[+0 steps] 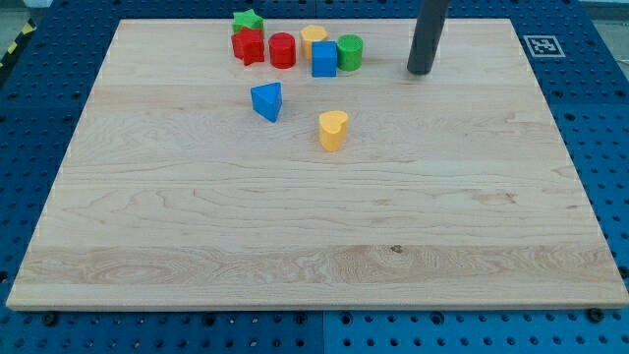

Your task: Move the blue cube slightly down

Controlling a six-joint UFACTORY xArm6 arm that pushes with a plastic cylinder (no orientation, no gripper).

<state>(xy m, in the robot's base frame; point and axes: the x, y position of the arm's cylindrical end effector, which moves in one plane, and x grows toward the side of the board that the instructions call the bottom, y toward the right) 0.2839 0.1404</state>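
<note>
Bright blocks on pale wood grain

Blue cube [323,60], blue wedge-like block [266,101], two red blocks [248,46] [282,50], green star [247,20], green cylinder [350,52], two yellow blocks [314,37] [333,130]; light streaked tabletop [314,226]; dark grey tip [420,71]; blue perforated surround [39,108]; black-and-white marker [542,45].

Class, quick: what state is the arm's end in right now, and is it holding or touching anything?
No claw: my tip is a bare rod end, holding nothing, touching no block, at the view's right of the green cylinder and blue cube.
</note>
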